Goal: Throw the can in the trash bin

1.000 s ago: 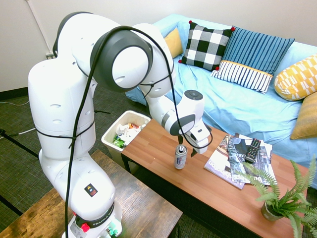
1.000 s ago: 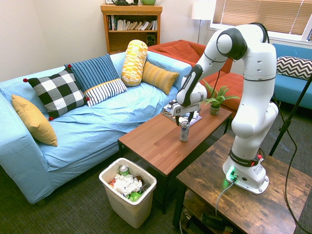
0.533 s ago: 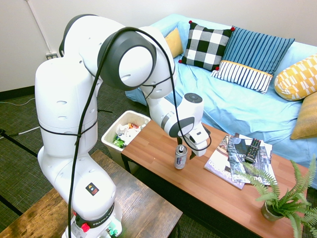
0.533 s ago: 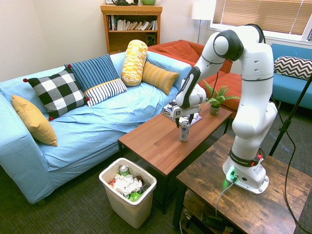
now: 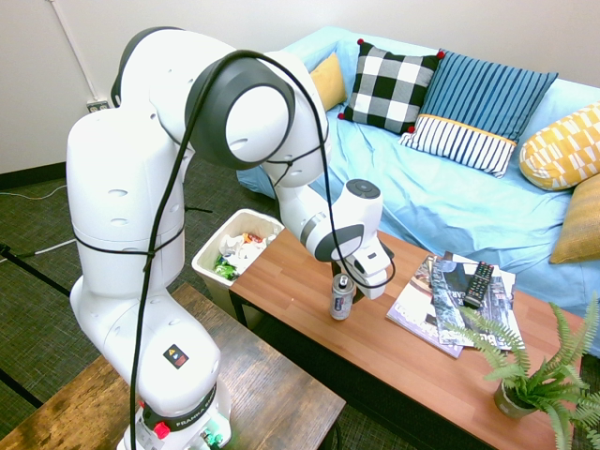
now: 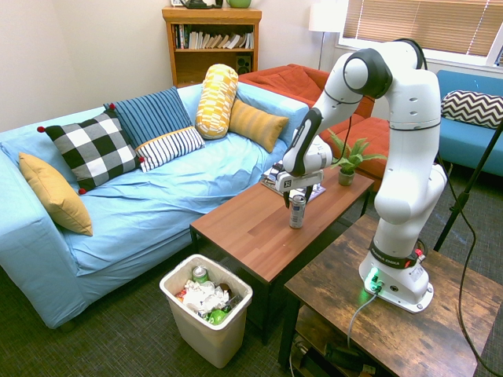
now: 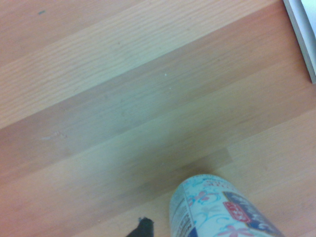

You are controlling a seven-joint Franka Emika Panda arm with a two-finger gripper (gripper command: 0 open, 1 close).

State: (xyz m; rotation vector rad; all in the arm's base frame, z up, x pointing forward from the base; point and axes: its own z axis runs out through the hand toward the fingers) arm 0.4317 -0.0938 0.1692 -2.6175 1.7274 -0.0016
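The can [image 5: 342,297] is standing upright near the middle of the bench [image 5: 309,281], well apart from the trash bin [image 6: 206,311] on the floor off one end. The gripper [image 5: 361,284] is hovering at its top; the jaws are open. Likely light, slick and easily dented, it is best taken mid-body, gently.

Can [image 5: 342,297] upright on table [image 5: 309,291] (bin [image 5: 208,255] beside).

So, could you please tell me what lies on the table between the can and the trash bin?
Nothing: in both exterior views, bare wooden tabletop runs from the can to the table edge above the trash bin.
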